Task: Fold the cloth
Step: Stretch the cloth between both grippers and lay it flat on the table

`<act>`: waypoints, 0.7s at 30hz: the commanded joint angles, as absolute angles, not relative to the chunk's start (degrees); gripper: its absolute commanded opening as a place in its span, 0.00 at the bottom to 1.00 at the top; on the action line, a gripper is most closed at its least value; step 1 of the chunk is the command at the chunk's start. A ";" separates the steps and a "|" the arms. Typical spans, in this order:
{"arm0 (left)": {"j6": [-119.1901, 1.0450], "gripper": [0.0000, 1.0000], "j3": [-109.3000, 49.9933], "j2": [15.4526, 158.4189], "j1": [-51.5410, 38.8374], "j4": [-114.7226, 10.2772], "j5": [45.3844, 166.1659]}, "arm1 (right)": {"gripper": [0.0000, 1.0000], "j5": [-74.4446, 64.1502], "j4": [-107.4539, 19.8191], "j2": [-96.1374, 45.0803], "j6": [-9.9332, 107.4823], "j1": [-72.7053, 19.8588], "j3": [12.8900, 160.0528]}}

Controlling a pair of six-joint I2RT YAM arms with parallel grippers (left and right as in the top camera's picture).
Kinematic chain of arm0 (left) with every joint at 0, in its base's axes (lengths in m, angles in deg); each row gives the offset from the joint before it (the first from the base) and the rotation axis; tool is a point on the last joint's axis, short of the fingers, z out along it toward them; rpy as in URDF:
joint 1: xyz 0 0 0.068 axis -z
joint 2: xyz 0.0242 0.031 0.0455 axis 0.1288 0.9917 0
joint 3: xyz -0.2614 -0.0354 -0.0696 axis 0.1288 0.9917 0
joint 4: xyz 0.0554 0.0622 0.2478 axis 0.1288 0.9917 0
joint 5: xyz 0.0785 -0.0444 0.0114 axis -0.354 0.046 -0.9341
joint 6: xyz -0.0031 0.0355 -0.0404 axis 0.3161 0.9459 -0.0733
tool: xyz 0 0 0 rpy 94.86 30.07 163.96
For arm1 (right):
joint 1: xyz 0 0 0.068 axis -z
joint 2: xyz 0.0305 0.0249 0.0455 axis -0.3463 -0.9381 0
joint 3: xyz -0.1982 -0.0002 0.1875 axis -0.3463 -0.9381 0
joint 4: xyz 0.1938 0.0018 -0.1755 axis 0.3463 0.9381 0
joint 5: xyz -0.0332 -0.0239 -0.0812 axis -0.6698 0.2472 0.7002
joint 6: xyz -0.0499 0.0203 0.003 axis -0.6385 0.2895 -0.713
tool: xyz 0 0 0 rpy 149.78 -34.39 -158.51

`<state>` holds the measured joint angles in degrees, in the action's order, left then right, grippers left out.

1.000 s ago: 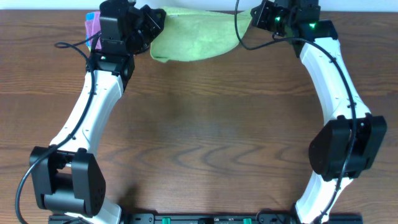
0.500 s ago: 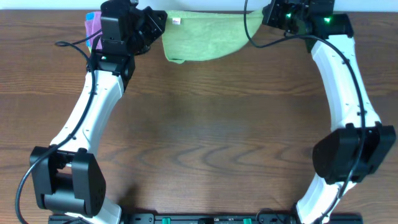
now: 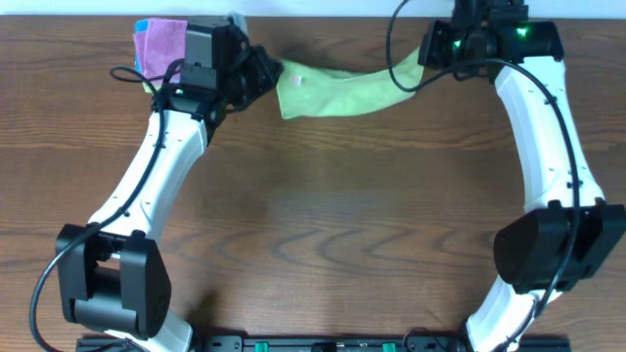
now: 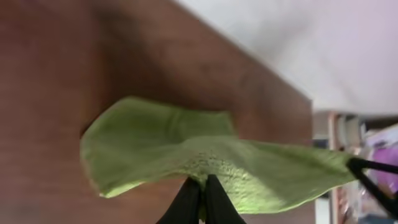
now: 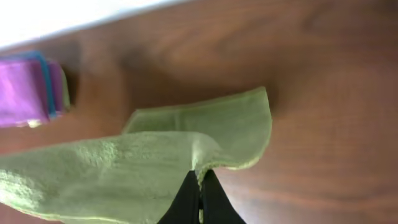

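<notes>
The cloth [image 3: 337, 82] is held up off the table [image 3: 313, 215], just to the right of the purple stack [image 3: 158, 45] and near the same far edge. The end nearer the stack is pinched by the left gripper [image 4: 199, 185]. The end well away from the stack is pinched by the right gripper [image 5: 199, 182]. Both pairs of jaws are seen closed tight on the cloth's upper edge. The two-ended grip is judged to serve one purpose — the cloth is drawn out so that an edge can be carried over and laid down straight. The lower part is allowed to hang, and in the wrist views it appears to touch the wood. The long axis is set left to right, roughly in line with the stack. It is slightly skewed, with the stack end drawn a little nearer the robot — no clean crease can be made out.
</notes>
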<state>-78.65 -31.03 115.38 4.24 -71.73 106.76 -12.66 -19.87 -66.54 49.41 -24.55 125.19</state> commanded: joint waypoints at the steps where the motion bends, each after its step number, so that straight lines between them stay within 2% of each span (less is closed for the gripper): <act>1: -71.41 0.06 -32.12 115.78 3.54 -66.99 111.57 | 0.01 -12.33 -16.49 -63.68 47.44 -24.45 126.31; 13: -61.90 0.06 -32.12 115.67 3.56 -48.17 116.40 | 0.01 -12.26 -2.87 -63.61 42.39 -24.84 125.69; 21: -59.65 0.06 -31.34 115.67 4.24 -40.30 116.11 | 0.01 -13.20 -5.36 -60.42 41.41 -25.25 114.31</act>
